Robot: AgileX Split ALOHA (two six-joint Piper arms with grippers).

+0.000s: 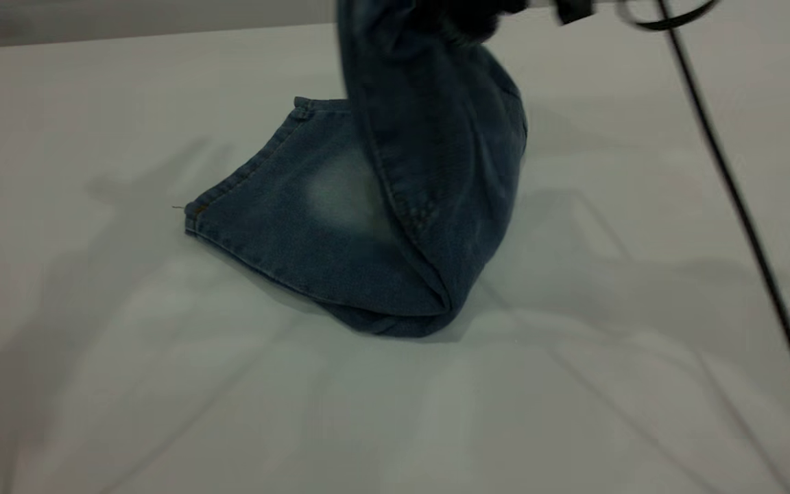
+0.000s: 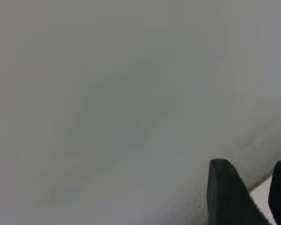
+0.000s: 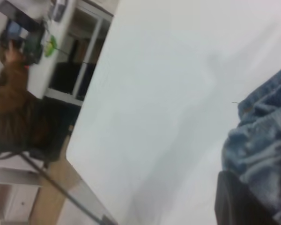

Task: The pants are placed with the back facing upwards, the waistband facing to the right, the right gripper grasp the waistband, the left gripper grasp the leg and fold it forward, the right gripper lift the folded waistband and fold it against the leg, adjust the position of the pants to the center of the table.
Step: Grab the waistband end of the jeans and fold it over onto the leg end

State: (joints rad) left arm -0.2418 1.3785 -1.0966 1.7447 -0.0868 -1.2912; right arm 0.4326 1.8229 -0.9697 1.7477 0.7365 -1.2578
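Note:
The blue denim pants (image 1: 326, 219) lie folded on the white table (image 1: 162, 384), with the leg hem toward the left. Their right part (image 1: 443, 137) is lifted into a tall hanging fold above the flat part. My right gripper (image 1: 470, 20) is at the picture's top edge, shut on that raised waistband end. In the right wrist view the denim (image 3: 264, 136) bunches against one dark finger (image 3: 232, 204). My left gripper (image 2: 255, 187) is out of the exterior view. It hovers over bare table, partly closed.
A black cable (image 1: 738, 206) hangs down across the right side of the table. In the right wrist view the table's edge (image 3: 91, 117) shows, with shelving and furniture (image 3: 42, 51) beyond it.

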